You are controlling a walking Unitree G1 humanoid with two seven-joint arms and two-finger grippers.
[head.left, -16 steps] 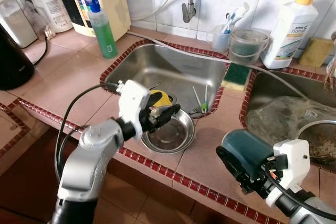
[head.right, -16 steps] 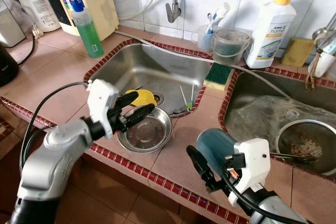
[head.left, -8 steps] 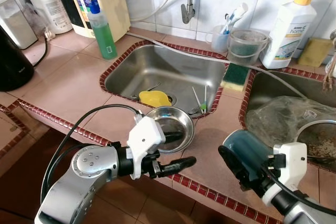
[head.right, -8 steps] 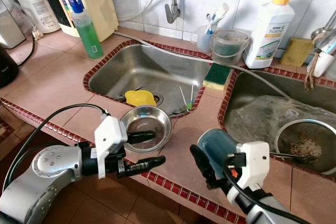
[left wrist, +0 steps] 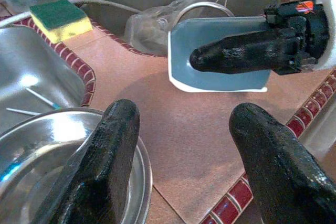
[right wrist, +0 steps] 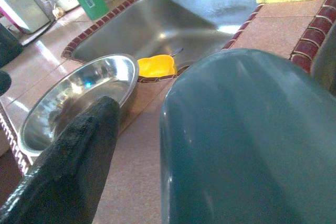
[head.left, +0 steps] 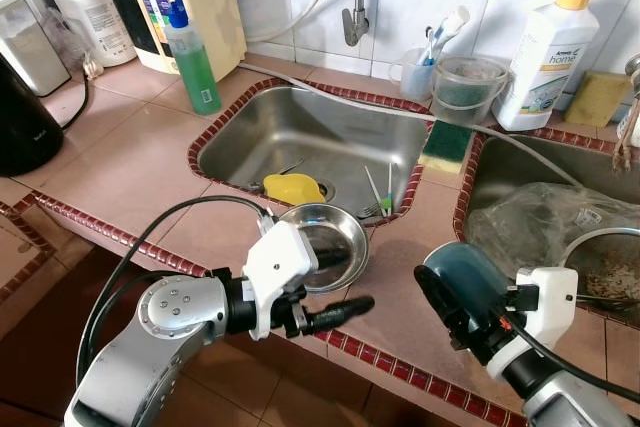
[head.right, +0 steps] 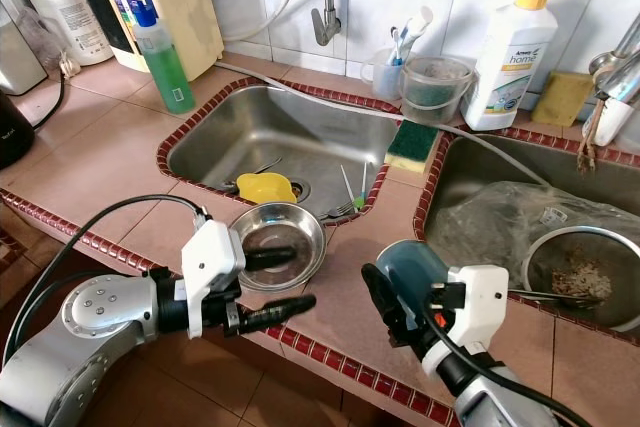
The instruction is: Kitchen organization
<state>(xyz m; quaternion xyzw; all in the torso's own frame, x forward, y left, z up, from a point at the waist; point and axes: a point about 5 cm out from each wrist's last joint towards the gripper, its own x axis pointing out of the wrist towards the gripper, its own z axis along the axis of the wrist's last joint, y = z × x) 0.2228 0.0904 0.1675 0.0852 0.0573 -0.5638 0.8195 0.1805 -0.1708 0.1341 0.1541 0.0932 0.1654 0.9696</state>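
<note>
Far left, at about 9 o'clock, a glossy black appliance (head.left: 25,112) stands on the matt terracotta-tile counter (head.left: 130,157), which has a red mosaic edge. At 11 o'clock stands a translucent green bottle (head.left: 195,62) with a blue cap; its label cannot be read.

The left gripper (head.left: 325,282) reaches in from 7 o'clock with its fingers spread: one finger hovers above the round, polished steel bowl (head.left: 325,247), the other outside beyond the rim, not pinching it. The bowl sits on the counter lip at the near edge of the brushed steel sink (head.left: 330,132). In the basin lie a yellow plastic piece (head.left: 293,187) and thin utensils (head.left: 380,192).

At 1 o'clock a green-and-yellow sponge (head.left: 447,145) rests on the divider. Behind it stands a white bottle (head.left: 548,57) with a yellow cap, labelled "home".

The right gripper (head.left: 450,312), at 5 o'clock, pinches a smooth teal cup (head.left: 465,282) above the counter. Crumpled clear plastic (head.left: 540,227) fills the basin at 3 o'clock.
</note>
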